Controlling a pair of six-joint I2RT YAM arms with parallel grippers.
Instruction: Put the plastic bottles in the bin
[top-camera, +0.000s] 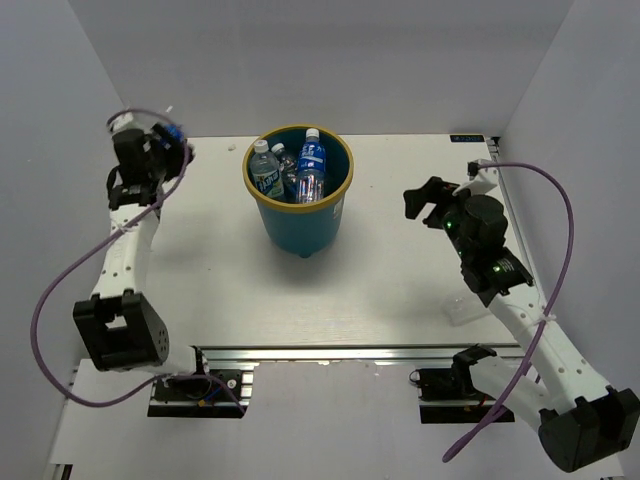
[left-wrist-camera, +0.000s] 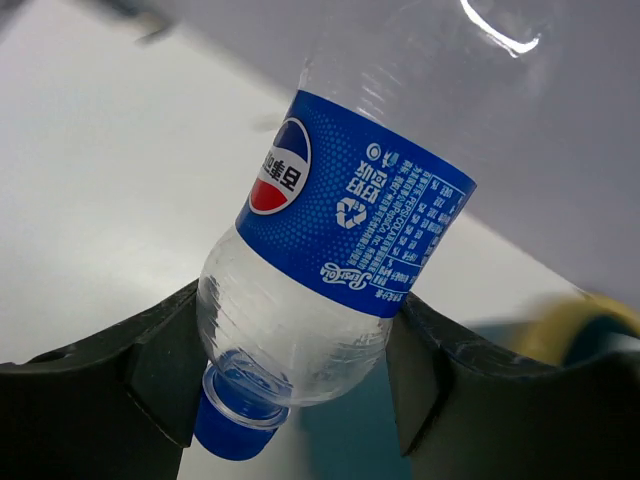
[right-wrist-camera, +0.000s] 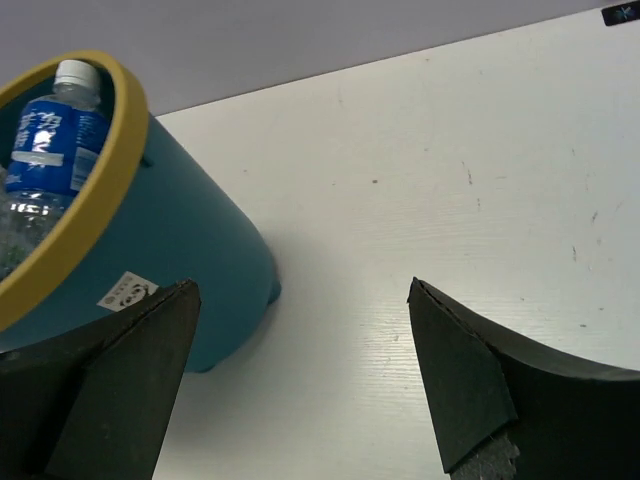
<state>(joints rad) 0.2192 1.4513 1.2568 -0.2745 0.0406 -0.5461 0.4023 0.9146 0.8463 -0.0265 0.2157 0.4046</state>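
The teal bin (top-camera: 300, 225) with a yellow rim stands at the middle back of the table. Three bottles stand in it: one with a green-white label (top-camera: 266, 172), a clear one (top-camera: 287, 165) and one with a blue label (top-camera: 312, 168). My left gripper (top-camera: 168, 142) is raised at the far left, left of the bin. It is shut on a clear bottle with a blue label and blue cap (left-wrist-camera: 350, 220), cap pointing down. The bin's rim (left-wrist-camera: 585, 318) shows at that view's right. My right gripper (top-camera: 425, 200) is open and empty, right of the bin (right-wrist-camera: 190, 250).
White walls enclose the table on the left, back and right. A clear plastic bottle (top-camera: 465, 312) lies near the right arm. Aluminium rails (top-camera: 330, 355) run along the front edge. A black tag (top-camera: 467, 138) sits at the far right corner.
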